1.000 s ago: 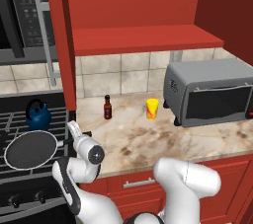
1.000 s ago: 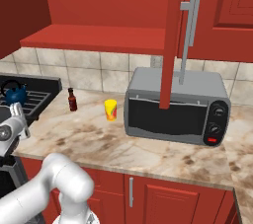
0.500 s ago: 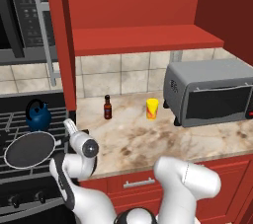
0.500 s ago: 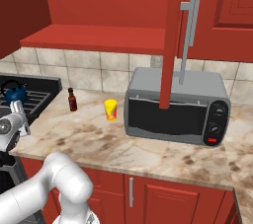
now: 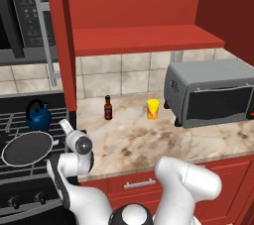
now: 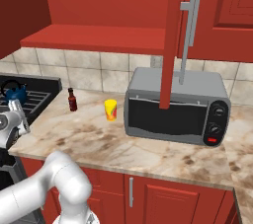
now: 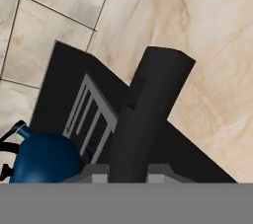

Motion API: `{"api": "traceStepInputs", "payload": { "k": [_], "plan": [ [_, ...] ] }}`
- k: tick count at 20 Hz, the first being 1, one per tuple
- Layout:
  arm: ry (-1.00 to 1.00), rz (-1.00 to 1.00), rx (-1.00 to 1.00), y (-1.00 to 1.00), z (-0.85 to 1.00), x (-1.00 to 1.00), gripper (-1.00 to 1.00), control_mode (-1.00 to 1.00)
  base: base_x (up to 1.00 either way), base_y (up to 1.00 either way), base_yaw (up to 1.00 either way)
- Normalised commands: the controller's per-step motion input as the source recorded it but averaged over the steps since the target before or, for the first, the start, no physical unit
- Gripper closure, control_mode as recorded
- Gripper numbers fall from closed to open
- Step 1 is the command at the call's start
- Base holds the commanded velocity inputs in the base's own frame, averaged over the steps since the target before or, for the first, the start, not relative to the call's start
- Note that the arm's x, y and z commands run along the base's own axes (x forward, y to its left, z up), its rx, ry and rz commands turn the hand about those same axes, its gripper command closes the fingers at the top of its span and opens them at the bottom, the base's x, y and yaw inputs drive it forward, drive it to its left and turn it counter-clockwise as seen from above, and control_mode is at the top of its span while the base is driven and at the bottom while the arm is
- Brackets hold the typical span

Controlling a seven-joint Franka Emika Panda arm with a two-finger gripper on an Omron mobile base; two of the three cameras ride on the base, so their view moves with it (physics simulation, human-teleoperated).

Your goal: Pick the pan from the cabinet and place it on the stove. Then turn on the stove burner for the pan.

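Left base view compared to a second back: the pan (image 5: 27, 148) sits in about the same spot on the stove (image 5: 20, 179) grates, in front of the blue kettle (image 5: 38, 116), while the wrist has slid a touch left toward the stove. Hand view has the gripper (image 7: 127, 176) clamped nearly shut on the pan's black handle (image 7: 148, 114), which runs up between the fingertips (image 7: 163, 172).
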Motion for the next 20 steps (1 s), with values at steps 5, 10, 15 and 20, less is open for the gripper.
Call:
{"api": "traceStepInputs", "payload": {
  "k": [5, 10, 15, 20],
  "plan": [
    [0.0, -0.01, -0.02, 0.11, -0.2, 0.02, 1.0, -1.0, 0.0, 0.0, 0.0],
    [0.0, 0.0, 0.0, 0.0, -0.13, -0.02, 1.0, -1.0, 0.0, 0.0, 0.0],
    [0.0, 0.0, 0.0, 0.01, -0.23, 0.0, -1.0, -1.0, 0.0, 0.0, 0.0],
    [0.0, 0.0, 0.0, 0.0, -0.17, 0.01, -1.0, -1.0, 0.0, 0.0, 0.0]
  ]
}}
